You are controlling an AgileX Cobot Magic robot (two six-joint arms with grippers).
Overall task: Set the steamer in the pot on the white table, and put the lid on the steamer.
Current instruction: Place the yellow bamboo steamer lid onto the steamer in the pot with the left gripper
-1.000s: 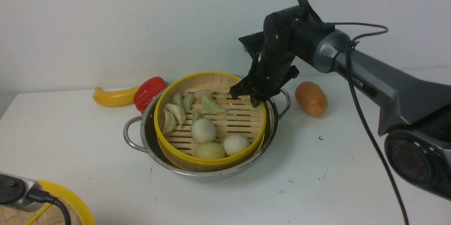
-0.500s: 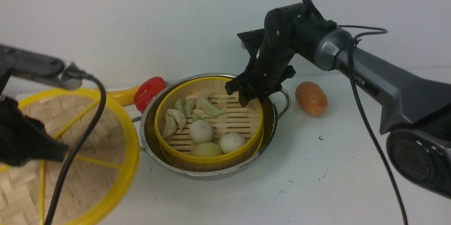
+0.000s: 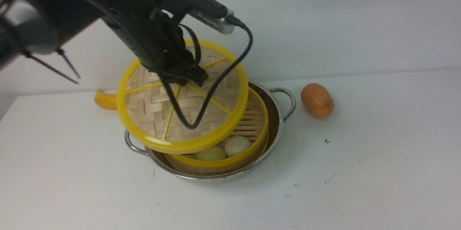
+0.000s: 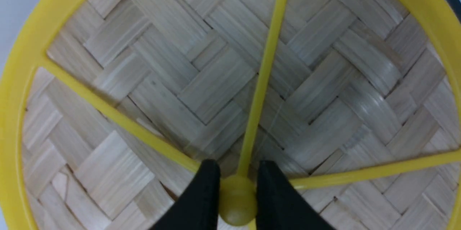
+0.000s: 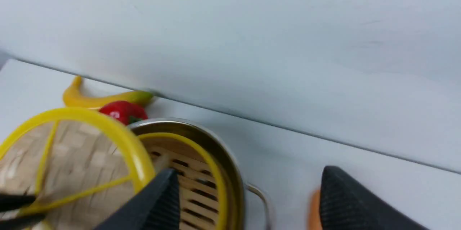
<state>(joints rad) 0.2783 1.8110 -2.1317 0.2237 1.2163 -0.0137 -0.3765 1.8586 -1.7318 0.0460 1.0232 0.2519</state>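
Note:
The steamer (image 3: 216,167), with buns and dumplings inside, sits in the steel pot (image 3: 278,122) on the white table (image 3: 360,172). My left gripper (image 3: 191,75) is shut on the yellow centre knob of the lid (image 3: 151,111). It holds the lid tilted above the steamer, covering the steamer's left and back. The left wrist view shows the black fingers (image 4: 205,195) pinching the knob (image 4: 237,201). My right gripper (image 5: 248,186) is open and empty, off to the pot's right. It is out of the front view. The right wrist view also shows the lid (image 5: 72,165) and the pot (image 5: 216,147).
An orange oval vegetable (image 3: 317,100) lies to the right of the pot. A banana (image 3: 104,102) lies behind the pot on the left, with a red pepper (image 5: 122,112) beside it. A wall stands close behind the table.
My left arm has carried the lid from the front left up and over the steamer. My right arm has let go of the steamer and pulled back out of the front view.

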